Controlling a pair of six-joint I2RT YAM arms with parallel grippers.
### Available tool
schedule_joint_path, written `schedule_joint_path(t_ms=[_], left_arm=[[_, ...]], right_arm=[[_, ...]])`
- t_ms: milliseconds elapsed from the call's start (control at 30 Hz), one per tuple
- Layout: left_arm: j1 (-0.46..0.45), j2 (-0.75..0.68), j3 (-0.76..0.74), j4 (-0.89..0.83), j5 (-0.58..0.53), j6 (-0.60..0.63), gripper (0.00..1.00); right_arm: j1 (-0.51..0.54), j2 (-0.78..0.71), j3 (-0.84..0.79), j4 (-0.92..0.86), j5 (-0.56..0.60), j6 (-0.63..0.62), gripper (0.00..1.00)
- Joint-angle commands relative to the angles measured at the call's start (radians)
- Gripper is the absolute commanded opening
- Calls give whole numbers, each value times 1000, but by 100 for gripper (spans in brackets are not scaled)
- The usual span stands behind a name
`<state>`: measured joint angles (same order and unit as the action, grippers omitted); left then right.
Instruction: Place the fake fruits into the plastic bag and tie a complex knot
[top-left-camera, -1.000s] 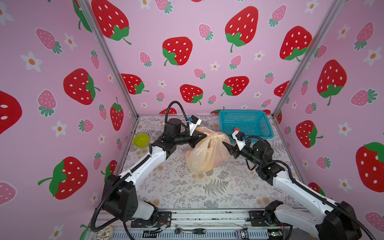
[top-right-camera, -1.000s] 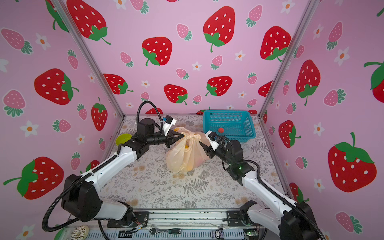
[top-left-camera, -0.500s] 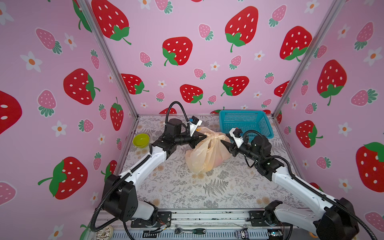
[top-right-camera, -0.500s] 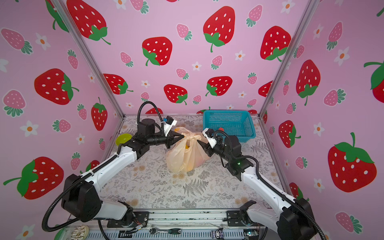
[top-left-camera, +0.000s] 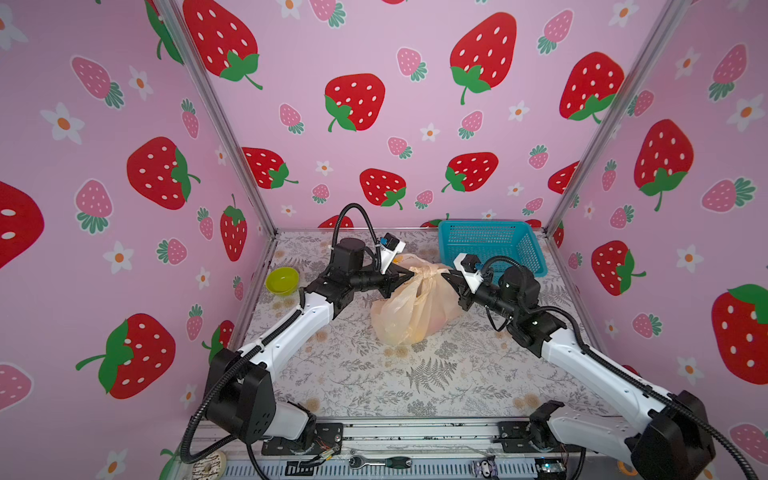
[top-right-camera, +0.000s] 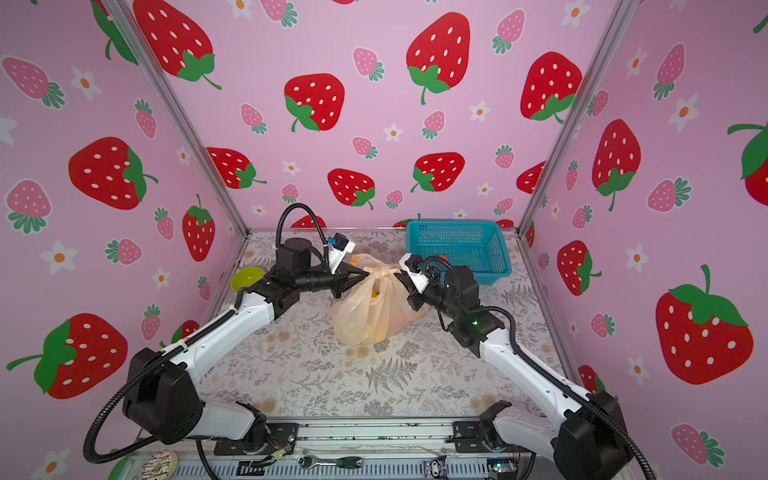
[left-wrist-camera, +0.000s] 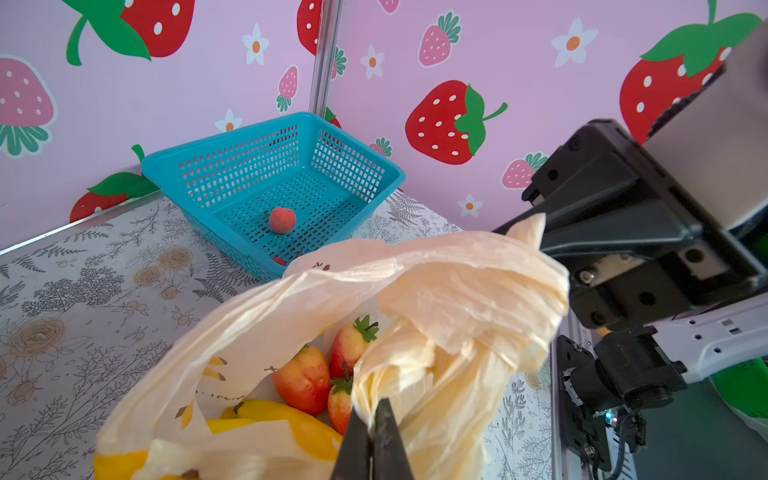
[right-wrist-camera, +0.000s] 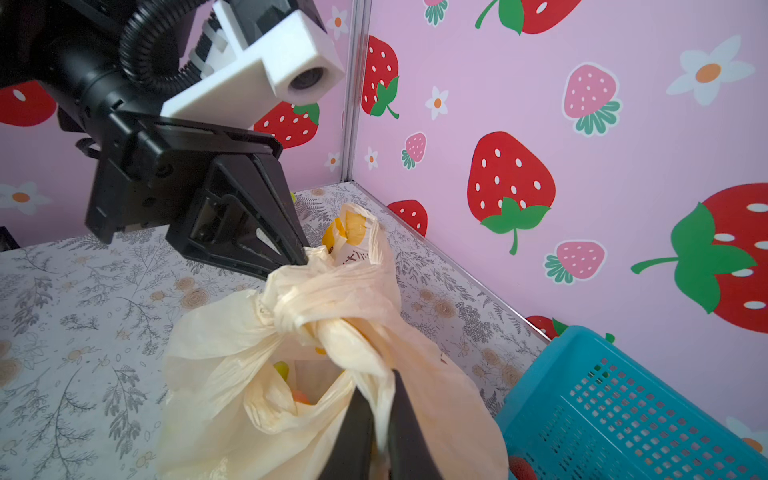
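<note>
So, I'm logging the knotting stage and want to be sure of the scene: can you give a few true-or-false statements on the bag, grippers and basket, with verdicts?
The left gripper is shut on the plastic bag. True.
The right gripper hangs open, clear of the bag. False: it is shut on the bag too.
The blue basket is empty. False: a small red fruit lies in it.
The bag holds bananas and strawberries. True.

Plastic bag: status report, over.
Left gripper and right gripper both shut on plastic bag handles. Knot bunched between them, fruits inside. One red fruit sits out in blue basket.
</note>
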<state>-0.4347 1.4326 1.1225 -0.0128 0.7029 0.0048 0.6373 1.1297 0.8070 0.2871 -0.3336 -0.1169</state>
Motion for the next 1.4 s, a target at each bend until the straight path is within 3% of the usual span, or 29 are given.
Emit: schedule_joint_path(t_ms=[0, 333, 900, 1067, 1133, 1367], left_arm=[[-6, -25, 23, -4, -22, 18, 0], [-6, -56, 11, 0, -106, 4, 0], [-6, -95, -23, 10, -180, -6, 0], [-6, -92, -27, 13, -183, -12, 0], [-6, -98, -32, 14, -214, -16, 0], [2, -107, -40, -22, -387, -23, 0]], right_arm=[[6, -37, -2, -25, 41, 3, 7], [7, -47, -2, -136, 144, 49, 6], [8, 0, 31, -234, 211, 118, 11], [7, 1, 24, -229, 192, 127, 4], [7, 1, 29, -244, 207, 125, 0], [6, 4, 21, -327, 279, 154, 0]])
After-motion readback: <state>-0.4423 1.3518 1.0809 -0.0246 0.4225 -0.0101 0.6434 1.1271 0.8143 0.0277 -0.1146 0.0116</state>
